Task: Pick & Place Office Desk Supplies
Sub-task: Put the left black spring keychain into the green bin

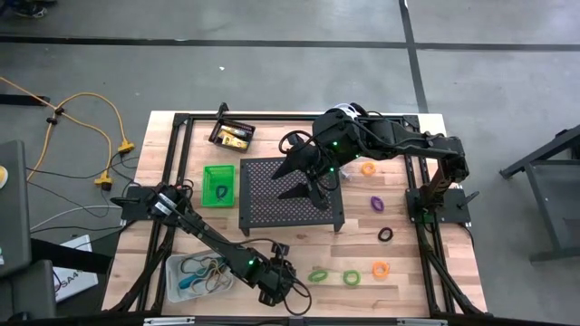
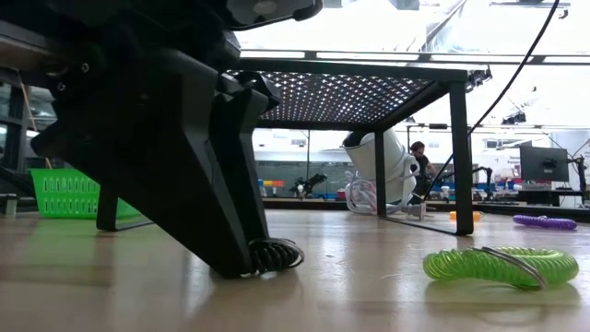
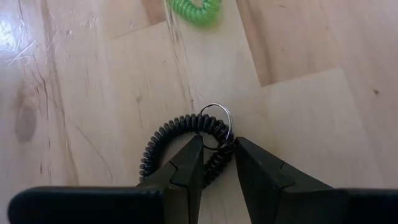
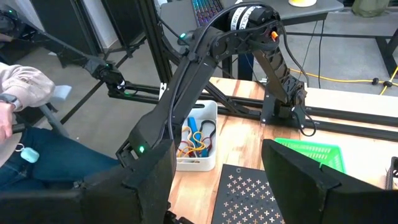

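Grey concrete floor [image 1: 272, 63], dark seams; yellow cable [image 1: 100, 113] at left.

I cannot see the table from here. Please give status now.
Left gripper down at near table edge, part open around black coil loop. Right gripper open, above black perforated stand. Nothing in the way.

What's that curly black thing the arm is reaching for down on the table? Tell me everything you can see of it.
The black coil loop looks like a springy plastic spiral cord, bent into an arc, with a thin silver metal ring at one end. It lies flat on the pale wooden table, near the front edge. The left tool stands over it with its two dark fingers part open around the cord just below the ring. It is not yet lifted. A green coil loop lies apart from it.
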Motion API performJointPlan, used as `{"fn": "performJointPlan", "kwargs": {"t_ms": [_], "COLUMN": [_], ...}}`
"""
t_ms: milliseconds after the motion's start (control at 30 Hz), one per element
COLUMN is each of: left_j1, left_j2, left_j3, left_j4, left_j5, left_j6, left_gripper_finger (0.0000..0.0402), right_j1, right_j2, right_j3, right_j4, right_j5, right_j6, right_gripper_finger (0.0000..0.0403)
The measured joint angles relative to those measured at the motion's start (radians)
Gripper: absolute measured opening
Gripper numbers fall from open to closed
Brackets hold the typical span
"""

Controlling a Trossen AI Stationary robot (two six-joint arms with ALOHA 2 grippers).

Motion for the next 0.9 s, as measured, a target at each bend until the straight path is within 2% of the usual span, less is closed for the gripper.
{"fn": "performJointPlan", "kwargs": {"t_ms": [167, 500, 900], "left_j1": [0.000, 0.000, -0.005], "left_j2": [0.000, 0.000, 0.000], "left_j3": [0.000, 0.000, 0.001], "left_j4": [-0.002, -0.003, -0.007], "left_j5": [-0.003, -0.003, -0.002], "left_j6": [-0.025, -0.044, -0.087], "left_gripper_finger": [0.0080, 0.0014, 0.0007], "right_j1": [0.000, 0.000, 0.000], "right_j2": [0.000, 0.000, 0.000], "right_j3": [0.000, 0.000, 0.000], "right_j4": [0.000, 0.000, 0.000], "right_j5": [0.000, 0.000, 0.000], "right_j6": [0.000, 0.000, 0.000], "right_gripper_finger": [0.0231, 0.0231, 0.0231]}}
